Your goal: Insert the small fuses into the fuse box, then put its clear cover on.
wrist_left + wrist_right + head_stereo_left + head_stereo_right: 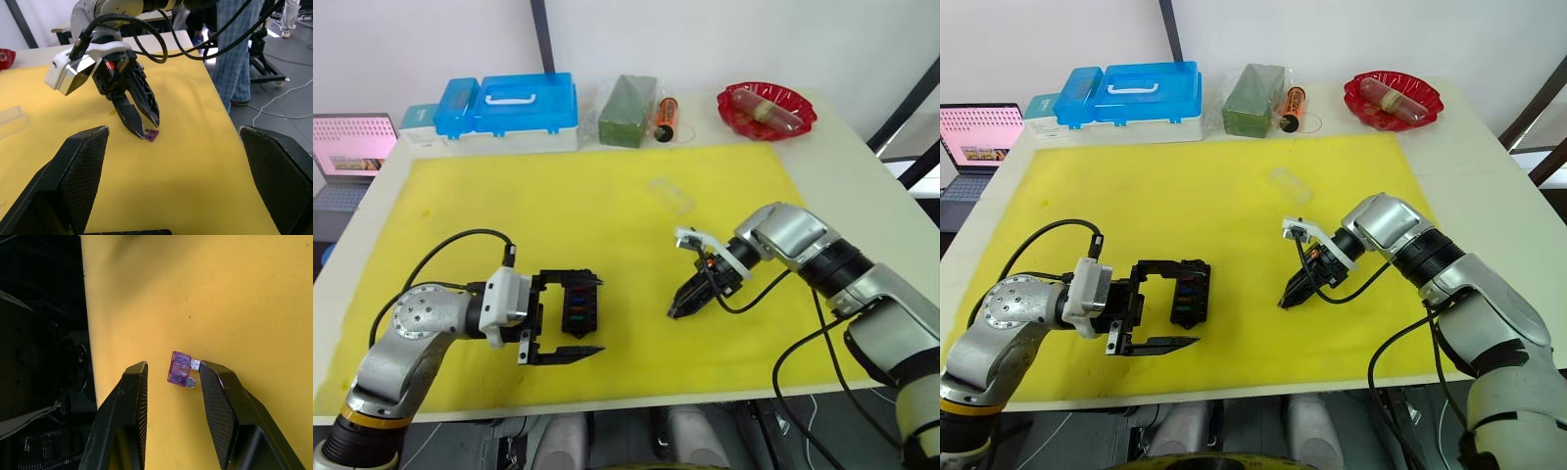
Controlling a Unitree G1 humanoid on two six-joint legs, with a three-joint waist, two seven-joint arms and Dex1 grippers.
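A wide yellow foam mat [607, 196] covered most of the table, and everything that mattered lay on it. Near the mat's front edge on the robot's left, the left gripper [570, 318] stood with its two black fingers spread wide around the small black rectangular plastic fuse box [576, 310], one finger on either side, though I could not tell whether they touched it. Several of the box's slots already held coloured fuses. Toward the middle of the mat's front half, well apart from the box, the right gripper [172, 377] pointed down at the foam, its fingers parted a little around a tiny purple plastic blade fuse [179, 368] lying flat on the mat; one fingertip looked to be just touching the fuse's metal blade end, the other stood clear of it, so nothing was gripped yet. Farther back on the mat, beyond the right gripper, lay the small transparent rectangular plastic cover [670, 194], untouched. The step in hand seemed to be picking up the purple fuse. Next, the fingers would need to close squarely on its plastic body and lift without flicking it away, then carry it to an empty slot, blades down.
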